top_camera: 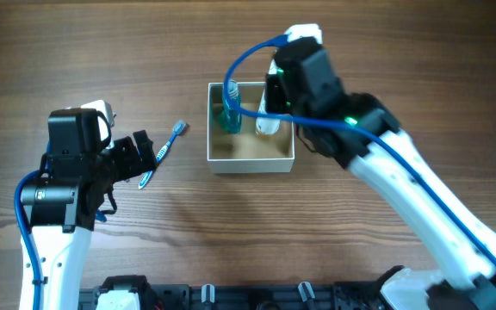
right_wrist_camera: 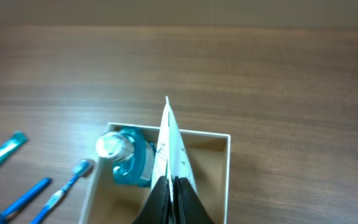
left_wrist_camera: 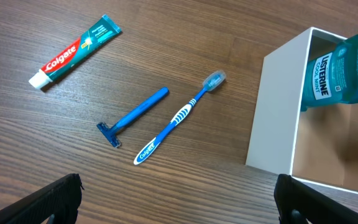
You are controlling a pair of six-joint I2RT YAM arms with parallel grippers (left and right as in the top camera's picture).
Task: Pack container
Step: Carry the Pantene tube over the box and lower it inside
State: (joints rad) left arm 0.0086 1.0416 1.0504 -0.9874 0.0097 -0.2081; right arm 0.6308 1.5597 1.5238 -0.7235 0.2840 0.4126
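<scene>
The container is a square white-walled box with a tan inside, mid-table. A teal Listerine mouthwash bottle stands in its back left corner. My right gripper is shut on a white tube and holds it over the box's back right part. In the right wrist view the tube sticks out beyond the closed fingers, beside the bottle. My left gripper is open and empty, left of the box, next to a blue toothbrush.
In the left wrist view a Colgate toothpaste tube, a blue razor and the toothbrush lie on the wood table left of the container's wall. The right arm's blue cable loops over the box.
</scene>
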